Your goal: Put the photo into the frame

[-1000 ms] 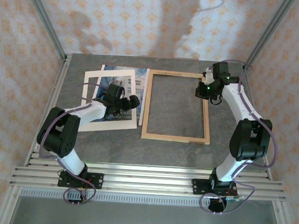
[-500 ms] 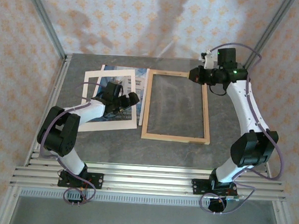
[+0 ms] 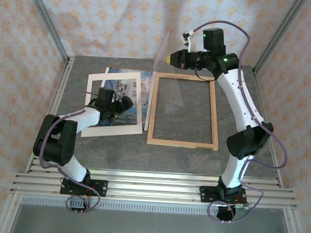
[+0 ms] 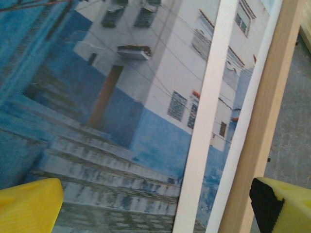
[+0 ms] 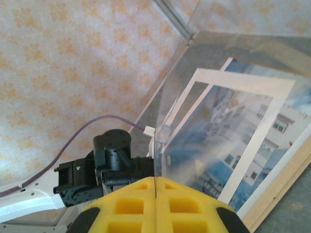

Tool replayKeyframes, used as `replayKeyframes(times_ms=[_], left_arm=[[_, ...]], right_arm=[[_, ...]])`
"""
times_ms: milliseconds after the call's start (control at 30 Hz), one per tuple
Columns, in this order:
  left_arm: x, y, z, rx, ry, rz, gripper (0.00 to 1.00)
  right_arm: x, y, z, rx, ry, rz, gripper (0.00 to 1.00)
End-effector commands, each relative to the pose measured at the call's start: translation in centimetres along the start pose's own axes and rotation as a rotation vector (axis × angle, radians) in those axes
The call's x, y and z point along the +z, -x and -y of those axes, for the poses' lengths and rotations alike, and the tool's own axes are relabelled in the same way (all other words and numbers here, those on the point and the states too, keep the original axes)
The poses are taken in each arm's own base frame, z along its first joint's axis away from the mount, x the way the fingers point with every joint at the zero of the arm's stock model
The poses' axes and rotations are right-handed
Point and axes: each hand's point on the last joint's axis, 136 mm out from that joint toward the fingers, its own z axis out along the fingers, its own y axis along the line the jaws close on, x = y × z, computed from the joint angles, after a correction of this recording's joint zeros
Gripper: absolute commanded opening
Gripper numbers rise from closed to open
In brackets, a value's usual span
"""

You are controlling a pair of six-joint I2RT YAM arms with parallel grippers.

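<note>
With the right gripper (image 5: pixel 155 187) pinching a clear pane (image 5: pixel 218 63) aloft at upper centre, the wide-open left gripper (image 3: pixel 120 105) hovered over the photo (image 4: pixel 121 97), which it probably had to grasp next.

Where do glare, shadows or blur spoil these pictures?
Left wrist view: the photo is legible, but the yellow fingertips look soft. Right wrist view: the clear pane held in the shut right pincer lays a pale haze over the photo. Top external view: soft grey shadows fall on the back wall, and the pane is barely visible.

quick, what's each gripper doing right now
Left gripper: jaws open, empty.
Right gripper: jaws closed on the clear transparent sheet.
</note>
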Motion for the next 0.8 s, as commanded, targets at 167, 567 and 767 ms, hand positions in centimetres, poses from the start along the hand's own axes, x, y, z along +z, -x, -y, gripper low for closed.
replayKeyframes(times_ms=[167,567,767], left_arm=[[-1.6,1.7,-0.2,0.004,0.004,0.062,1.0],[-2.1,0.2,3.1,0.072,-0.028,0.024,1.0],[-1.8,-0.9,4.1,0.096,-0.022,0.01,1.0]], right_arm=[[1.7,-4.4,6.6,0.169,-0.088,-0.044,0.0],[0.0,-12.3,17.8,0.406,-0.212,-0.059,0.0],[-0.9,-14.6,21.2,0.371,-0.261,-0.068,0.0]])
